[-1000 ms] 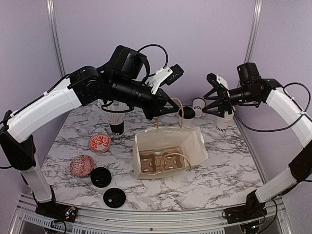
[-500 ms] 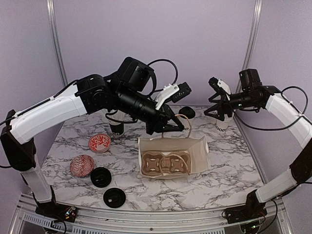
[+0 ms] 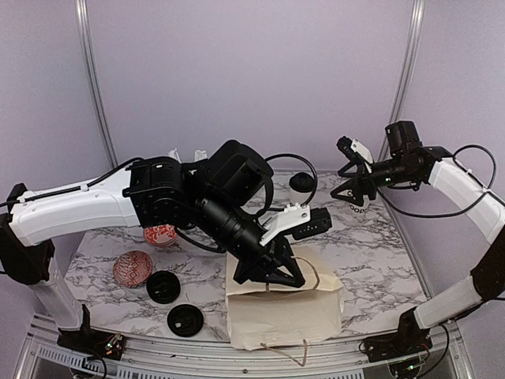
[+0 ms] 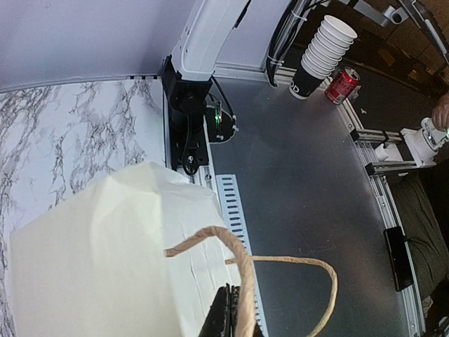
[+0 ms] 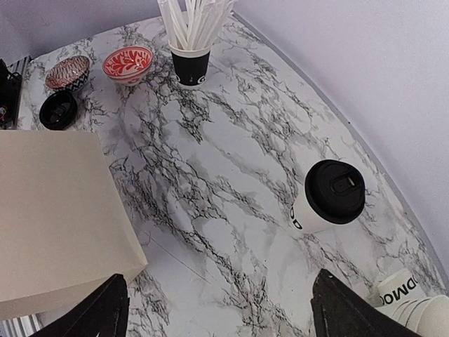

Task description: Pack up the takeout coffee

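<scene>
1. Two arms appear in the overhead view. The left pincer (image 3: 274, 275) is clamped on the twine handle (image 3: 306, 272) of the cream paper bag (image 3: 284, 316), which sits just below it at the near table edge. The right pincer (image 3: 352, 186) holds its jaws apart over the far right corner of the marble table (image 3: 379, 253). One takeout coffee (image 3: 300, 188), a white cup under a black lid, stands to the left of the right pincer, apart from it. Loose black lids (image 3: 163, 286) and red-patterned bowls (image 3: 132, 268) lie well to the left of the left pincer.
2. In the left wrist view, the left pincer (image 4: 233, 316) is together on the handle. The handle's loop arcs to the right and the bag's side lies to the left. Far ahead, off the table, are a stack of paper cups (image 4: 319, 49) and a red can (image 4: 342, 84).
3. In the right wrist view, the right pincer (image 5: 219, 295) shows its fingers (image 5: 91, 316) wide apart with bare marble between them. The takeout coffee (image 5: 328, 200) stands upright just ahead of the finger at the right of the view, not touching it. The bag lies ahead of the other finger. A black cup of white sticks (image 5: 191, 60) stands far ahead.
</scene>
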Available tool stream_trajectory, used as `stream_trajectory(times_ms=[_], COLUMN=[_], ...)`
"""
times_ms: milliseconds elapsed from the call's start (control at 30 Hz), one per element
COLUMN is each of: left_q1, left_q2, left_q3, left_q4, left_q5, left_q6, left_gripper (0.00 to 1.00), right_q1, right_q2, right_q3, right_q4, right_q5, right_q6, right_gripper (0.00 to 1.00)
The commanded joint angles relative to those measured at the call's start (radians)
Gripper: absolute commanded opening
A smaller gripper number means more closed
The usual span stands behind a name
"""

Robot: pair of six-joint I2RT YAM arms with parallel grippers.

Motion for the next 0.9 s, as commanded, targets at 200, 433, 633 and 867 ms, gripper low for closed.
stream_trajectory(times_ms=[200,433,633,867], left_q1=[0.007,0.089,0.246,0.372], left_q2=[-0.020,0.002,0.038,0.084], left_q3=[0.062,0.160,0.232,0.270], left_q4=[-0.060,-0.079,-0.087,-0.154], left_q5=[-0.027,-0.179,-0.230,-0.204], left_q6=[0.047,0.068,0.070,0.053], left_gripper=[0.02,0.00,0.00,0.00], right_q1=[0.002,0.002,0.002,0.029], right_q2=[-0.050,-0.058,0.025,0.278], right_q3=[-0.035,-0.030,0.017,0.183], right_q4=[0.007,0.075,0.122,0.122], right_q5=[0.018,0.157,0.285,0.342], right_q6=[0.002,0.065,0.095,0.121], right_gripper=[0.89,0.99,0.99,0.96])
